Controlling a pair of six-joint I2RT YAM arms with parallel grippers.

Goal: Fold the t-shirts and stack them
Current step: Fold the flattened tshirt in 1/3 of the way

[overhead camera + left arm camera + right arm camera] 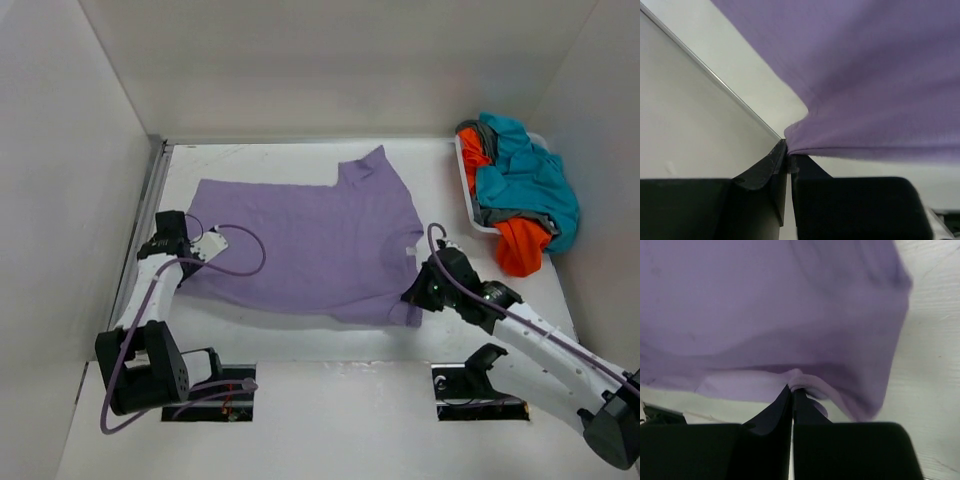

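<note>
The table (250, 162) carries everything, and most of its middle is covered by the lavender t-shirt (310, 240), spread nearly flat with 1 sleeve poking toward the far edge. In the far right corner, the white mesh basket (463, 185) holds the other 3 in a loose heap: the teal t-shirt (530, 180) on top, the orange t-shirt (522, 248) spilling over the near rim, and the dark grey t-shirt (515, 217) showing as a band between them.

The left gripper (788, 155) is clenched on the lavender cloth at its near left corner, with a small peak of fabric drawn into the jaws. The right gripper (791, 390) is clenched the same way on the near right edge, where a fold of cloth bunches at its tips.

The cloth looks light, thin and entirely limp. It will likely sag between the 2 grips and crease wherever it is let slack, so it probably needs even tension from both sides. Hems and corners seem the best places to hold, since the doubled seam gives the narrow jaws more to bite on. A pinch this small could slip if the fabric drags on the table.
</note>
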